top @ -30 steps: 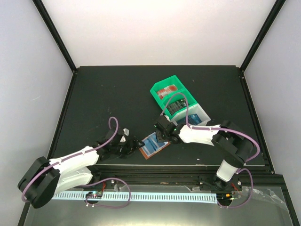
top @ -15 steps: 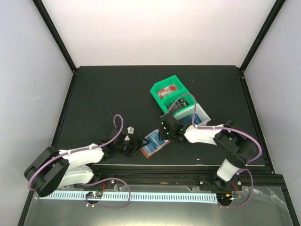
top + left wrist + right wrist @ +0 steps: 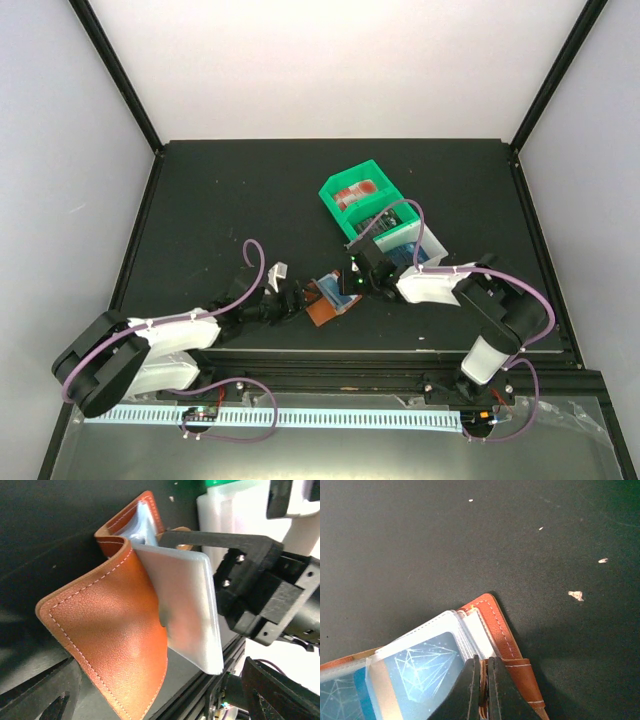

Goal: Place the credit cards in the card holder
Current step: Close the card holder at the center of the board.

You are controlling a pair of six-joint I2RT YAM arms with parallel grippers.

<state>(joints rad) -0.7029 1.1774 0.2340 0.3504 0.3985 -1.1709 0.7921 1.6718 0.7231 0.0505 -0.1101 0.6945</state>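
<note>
Sagging limply, the card holder (image 3: 115, 645) is judged light and soft — pinched at its stitched edge by the right gripper (image 3: 481, 680), left gripper (image 3: 292, 300) spread.

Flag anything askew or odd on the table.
The card holder sits half-open and tilted, its leather cover bowed and clear sleeves fanned out, pinched at one edge by the right gripper. Also, pale crumbs litter the mat.
</note>
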